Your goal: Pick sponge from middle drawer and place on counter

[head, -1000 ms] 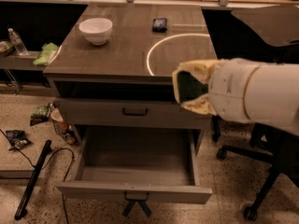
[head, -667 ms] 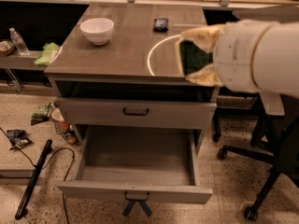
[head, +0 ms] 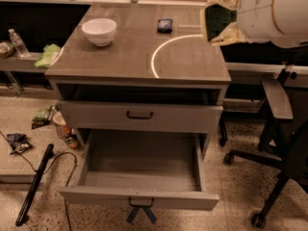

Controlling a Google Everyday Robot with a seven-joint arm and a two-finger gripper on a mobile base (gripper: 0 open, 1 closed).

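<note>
Only the one camera view here, so here's what's in it. The gripper is up in the top right corner. Its two tan fingers are clamped on the sponge, one above and one below, with the dark green side facing out toward the counter. The sponge is held up by the counter's far right edge. I can't tell whether it's directly over the top or just off the side. The big white arm fills the rest of that corner.

On the counter there's a white bowl at the back left and a small dark object at the back middle. The white arc line curves across the right half.

Below that, the upper drawer with the plain black handle is closed. The middle drawer is pulled all the way out with nothing in it, and blue tape strips are stuck on the floor below its handle.

Off to the left, a pale green cloth and a water bottle sit on a lower shelf. Some wrappers and a black stick are on the floor. An office chair is on the right.
</note>
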